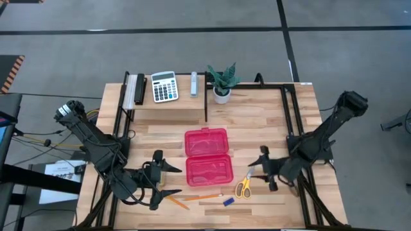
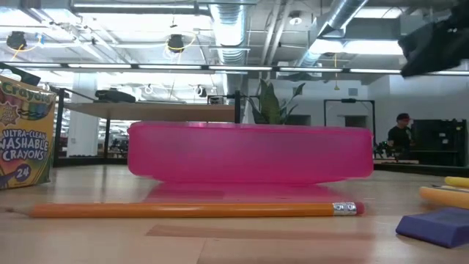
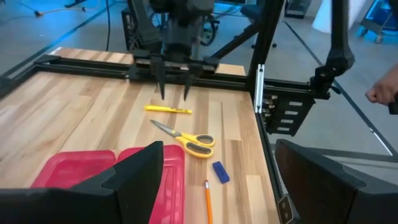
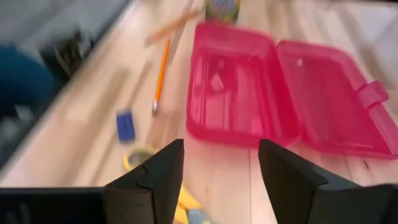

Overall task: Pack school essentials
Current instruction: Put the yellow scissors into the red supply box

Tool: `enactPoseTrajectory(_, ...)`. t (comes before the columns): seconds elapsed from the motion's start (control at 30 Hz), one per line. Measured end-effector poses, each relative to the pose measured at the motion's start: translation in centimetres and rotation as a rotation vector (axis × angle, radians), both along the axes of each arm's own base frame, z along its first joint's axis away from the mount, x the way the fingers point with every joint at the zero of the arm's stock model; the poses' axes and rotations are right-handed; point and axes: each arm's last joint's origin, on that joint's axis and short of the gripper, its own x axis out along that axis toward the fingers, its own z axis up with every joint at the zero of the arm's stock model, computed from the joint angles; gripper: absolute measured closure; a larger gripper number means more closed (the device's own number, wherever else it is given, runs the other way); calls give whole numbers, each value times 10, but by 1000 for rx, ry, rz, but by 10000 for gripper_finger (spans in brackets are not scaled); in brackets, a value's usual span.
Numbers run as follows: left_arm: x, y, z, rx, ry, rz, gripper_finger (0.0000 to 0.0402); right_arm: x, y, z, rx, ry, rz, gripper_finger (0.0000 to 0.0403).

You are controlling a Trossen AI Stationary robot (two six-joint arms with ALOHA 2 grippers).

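High view: pink case (image 1: 207, 156) lies open mid-worktop (image 1: 257, 115) to take items; scissors (image 1: 243, 187), pencil (image 1: 204, 197), eraser (image 1: 228, 201) lie loose just beside it. Left wrist view: left gripper (image 3: 217, 180) spread, empty. Right wrist view: right gripper (image 4: 221, 165) spread above scissors, likely first pick.

The pale wooden slat table (image 1: 257, 122) is carrying an open pink plastic case (image 1: 207, 156); yellow-handled scissors (image 1: 243, 187), an orange pencil (image 1: 202, 197) and a small blue eraser (image 1: 228, 201) are lying near it.

open pink case (image 1: 207, 156) fills frame centre; bare surface (image 1: 257, 115) to its right; scissors (image 1: 243, 187), pencil (image 1: 202, 197), eraser (image 1: 228, 201) crowd below.
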Motion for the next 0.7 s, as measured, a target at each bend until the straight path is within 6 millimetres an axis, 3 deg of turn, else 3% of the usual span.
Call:
enactPoseTrajectory(0.23, 0, 0, 0, 14, 2, -7, 118, 10, 13, -30, -139, 183, 66, 184)
enactPoseTrajectory(0.5, 0, 0, 0, 13, 2, -5, 119, 17, 18, -53, -196, 279, 157, 194)
enactPoseTrajectory(0.7, 2, 2, 0, 5, -2, 19, 119, 25, 13, -71, -319, 360, 267, 194)
